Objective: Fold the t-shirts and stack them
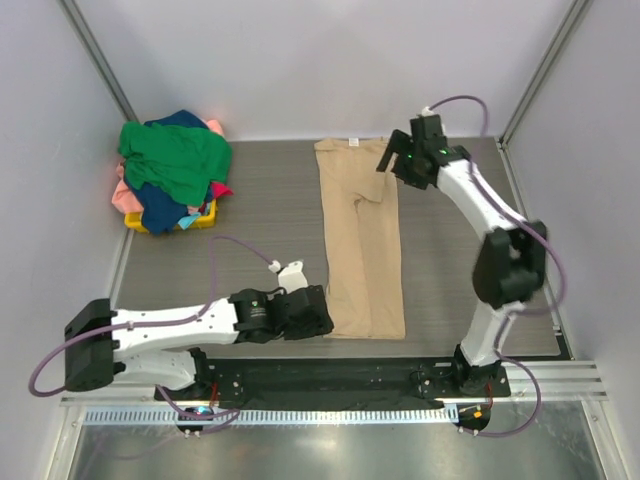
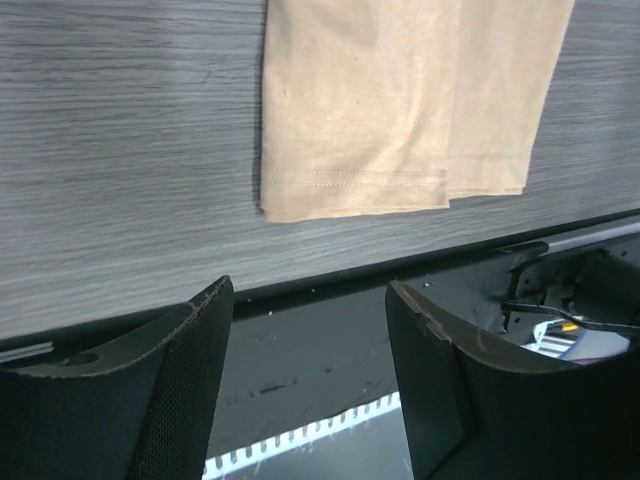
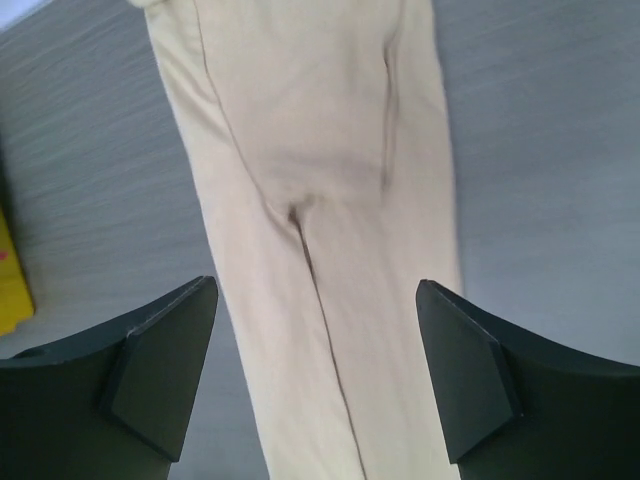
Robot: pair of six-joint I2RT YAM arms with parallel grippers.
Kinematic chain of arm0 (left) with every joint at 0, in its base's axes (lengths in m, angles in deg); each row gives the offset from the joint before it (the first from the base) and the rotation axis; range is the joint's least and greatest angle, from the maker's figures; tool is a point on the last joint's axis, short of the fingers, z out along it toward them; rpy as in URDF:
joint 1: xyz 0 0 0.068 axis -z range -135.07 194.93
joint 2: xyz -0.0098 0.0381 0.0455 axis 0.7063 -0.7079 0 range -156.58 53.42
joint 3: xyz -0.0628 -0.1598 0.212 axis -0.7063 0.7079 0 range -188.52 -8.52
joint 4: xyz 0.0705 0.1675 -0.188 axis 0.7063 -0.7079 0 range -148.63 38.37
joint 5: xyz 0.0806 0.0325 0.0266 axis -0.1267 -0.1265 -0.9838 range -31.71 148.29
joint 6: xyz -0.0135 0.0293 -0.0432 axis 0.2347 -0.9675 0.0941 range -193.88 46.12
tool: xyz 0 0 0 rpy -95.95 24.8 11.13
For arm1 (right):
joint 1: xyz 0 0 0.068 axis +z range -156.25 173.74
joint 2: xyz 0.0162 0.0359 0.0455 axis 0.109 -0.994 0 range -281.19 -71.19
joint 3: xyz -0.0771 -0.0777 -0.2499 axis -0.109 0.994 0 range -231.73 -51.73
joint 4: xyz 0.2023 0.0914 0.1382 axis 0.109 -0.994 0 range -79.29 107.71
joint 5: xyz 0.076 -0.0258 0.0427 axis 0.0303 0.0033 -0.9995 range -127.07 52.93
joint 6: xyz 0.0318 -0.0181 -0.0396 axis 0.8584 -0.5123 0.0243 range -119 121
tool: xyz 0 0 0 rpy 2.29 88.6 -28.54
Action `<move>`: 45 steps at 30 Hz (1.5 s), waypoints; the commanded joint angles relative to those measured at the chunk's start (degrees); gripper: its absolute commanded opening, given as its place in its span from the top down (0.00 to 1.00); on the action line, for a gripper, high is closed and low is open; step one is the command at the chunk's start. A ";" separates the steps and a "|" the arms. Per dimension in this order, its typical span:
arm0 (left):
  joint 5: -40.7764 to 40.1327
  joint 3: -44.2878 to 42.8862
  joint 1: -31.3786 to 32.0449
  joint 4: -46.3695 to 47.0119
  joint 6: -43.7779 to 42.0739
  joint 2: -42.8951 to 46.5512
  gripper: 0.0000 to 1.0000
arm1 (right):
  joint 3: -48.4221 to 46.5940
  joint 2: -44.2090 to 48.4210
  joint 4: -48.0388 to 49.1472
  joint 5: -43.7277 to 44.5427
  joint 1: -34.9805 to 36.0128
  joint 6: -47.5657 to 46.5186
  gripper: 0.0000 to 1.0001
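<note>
1. The tan trousers lie flat on the grey table (image 1: 260, 200). They are laid out in a long narrow strip, with the waist end at the far side and the hem end toward the arm bases.
2. The left gripper (image 1: 318, 312) sits low just beside the tan trousers' near left corner, close to the hem and apart from the cloth.
3. In the left wrist view, the left gripper (image 2: 308, 300) has its jaws spread with nothing between them. The hem of the tan trousers (image 2: 350, 110) lies beyond the fingertips. A row of stitching runs along the front layer's edge, and a second layer to its right ends a little higher.
4. The right gripper (image 1: 397, 160) hangs over the far right part of the tan trousers, near the waist end.
5. In the right wrist view, the right gripper (image 3: 318, 290) stands released, with its jaws wide apart. The tan trousers run below and between them with no cloth pinched. The fingertips are well clear of the fabric.
6. That same view shows soft creases and a seam line down the middle of the tan trousers.
7. Well to the left of the tan trousers, at the far left corner of the table, a heap of t-shirts (image 1: 160, 200) fills a yellow basket (image 1: 200, 220).
8. A green t-shirt (image 1: 175, 155) is draped on top of the heap, with blue and pink cloth showing under it.
</note>
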 commanded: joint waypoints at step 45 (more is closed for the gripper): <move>0.22 7.26 -1.89 22.77 -0.09 -20.12 0.58 | 75.32 59.48 -7.76 14.05 33.22 35.58 0.90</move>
